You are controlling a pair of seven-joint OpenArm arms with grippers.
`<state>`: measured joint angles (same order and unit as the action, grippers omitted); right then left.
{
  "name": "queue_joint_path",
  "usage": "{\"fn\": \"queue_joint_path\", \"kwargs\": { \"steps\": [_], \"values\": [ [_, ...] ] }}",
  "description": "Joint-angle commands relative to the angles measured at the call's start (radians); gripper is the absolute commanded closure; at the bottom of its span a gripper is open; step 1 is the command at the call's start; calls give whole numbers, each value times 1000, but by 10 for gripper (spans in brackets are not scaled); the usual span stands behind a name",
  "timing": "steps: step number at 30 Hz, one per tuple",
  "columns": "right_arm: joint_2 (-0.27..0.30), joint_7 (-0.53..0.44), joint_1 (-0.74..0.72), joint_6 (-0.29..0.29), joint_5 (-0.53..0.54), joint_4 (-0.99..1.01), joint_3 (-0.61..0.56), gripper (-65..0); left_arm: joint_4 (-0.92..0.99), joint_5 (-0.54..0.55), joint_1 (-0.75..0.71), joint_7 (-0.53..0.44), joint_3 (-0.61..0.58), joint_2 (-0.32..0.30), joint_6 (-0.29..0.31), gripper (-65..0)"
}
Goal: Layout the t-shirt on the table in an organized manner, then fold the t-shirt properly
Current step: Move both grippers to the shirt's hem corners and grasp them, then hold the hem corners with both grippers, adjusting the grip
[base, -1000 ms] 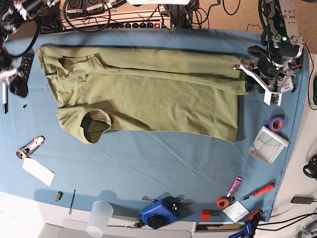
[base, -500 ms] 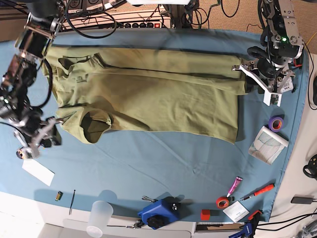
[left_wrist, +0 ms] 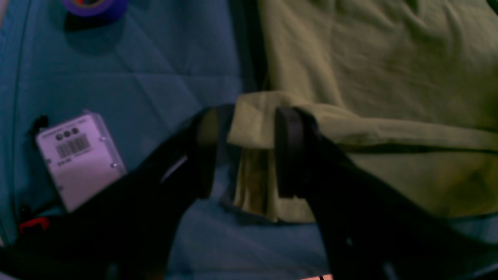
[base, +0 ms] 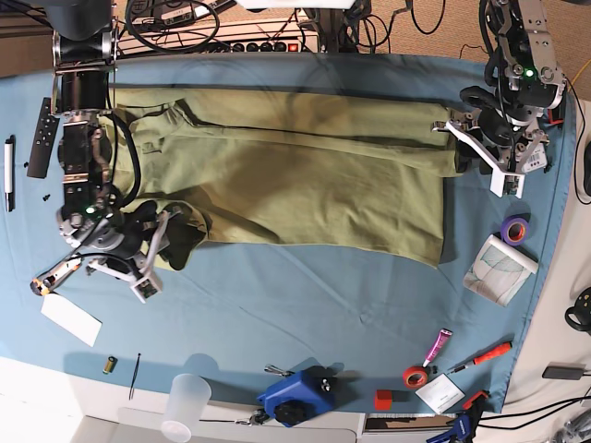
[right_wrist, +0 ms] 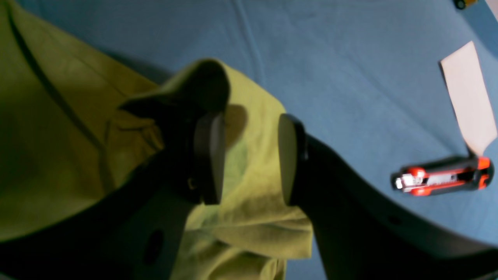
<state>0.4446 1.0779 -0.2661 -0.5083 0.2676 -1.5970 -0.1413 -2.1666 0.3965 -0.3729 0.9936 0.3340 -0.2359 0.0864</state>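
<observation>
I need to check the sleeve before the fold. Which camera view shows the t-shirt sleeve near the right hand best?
The right wrist view: the sleeve shows large, seen between the right hand's open fingers. The base view shows it small, partly hidden by the arm. The left wrist view shows only the shirt's other end.

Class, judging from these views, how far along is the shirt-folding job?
Done: the olive-green cloth t-shirt lies spread out with its far long edge folded over. In hand: the left gripper hovers over a hem corner, and the right gripper is above the near sleeve. Left: the remaining folds.
</observation>
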Motion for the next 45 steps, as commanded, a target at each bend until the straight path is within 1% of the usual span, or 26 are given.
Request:
{"fn": "queue_joint_path", "kwargs": {
  "steps": [1,3,8,11,12,14,16,17,20,22,25,28,29,31,34,36,39,41,43,45],
  "values": [
    [15,-27,-25,26,-34,-13,-6,-230,-19,3,4,-15,2,-7,1,-251],
    [15,-45,-24,48,-80,-7,-25,-230,-19,3,4,-15,2,-7,1,-251],
    [15,-84,-25,53,-82,42,-30,-230,-19,3,5,-23,2,-7,1,-251],
    [15,-87,-25,81,-83,78,-30,-227,-19,3,5,-23,2,-7,1,-251],
    [15,-87,-25,83,-86,85,-30,-207,-19,3,5,-24,2,-7,1,-251],
    [15,-86,-25,83,-90,87,-30,-125,-19,4,5,-28,2,-7,1,-249],
    [15,-87,-25,84,-112,87,-30,-22,-19,7,5,-66,2,-3,1,-249],
    [14,-87,-25,84,-130,87,-30,0,-19,8,5,-100,2,3,1,-246],
    [15,-87,-25,84,-169,87,-30,0,-18,21,25,-212,2,8,1,-199],
    [14,-87,-25,84,-177,86,-30,0,-14,26,68,-238,2,8,6,-189],
    [14,-88,-25,101,-184,86,-30,0,15,26,151,-229,2,8,25,-189],
    [15,-95,-25,129,-207,86,-30,0,99,26,229,-227,2,8,29,-189],
    [15,-101,-25,137,-217,86,-30,0,139,27,255,-227,2,8,44,-189],
    [15,-115,-26,146,-226,86,-29,0,225,33,307,-214,2,8,102,-189],
    [15,-127,-34,158,-239,86,-29,0,340,96,378,-183,-1,0,188,-189],
    [15,-129,-50,182,-249,86,-28,0,408,105,425,-178,-18,-4,216,-189],
    [15,-129,-86,214,-261,86,-27,0,517,104,489,-171,-66,-14,229,-189],
    [15,-130,-114,223,-261,86,-27,0,586,76,532,-171,-103,-17,229,-189],
    [14,-129,-136,227,-261,86,-27,0,645,48,573,-171,-132,-16,223,-189],
    [15,-129,-147,237,-261,86,-27,0,694,42,605,-171,-148,-16,211,-189]
  ]
}}
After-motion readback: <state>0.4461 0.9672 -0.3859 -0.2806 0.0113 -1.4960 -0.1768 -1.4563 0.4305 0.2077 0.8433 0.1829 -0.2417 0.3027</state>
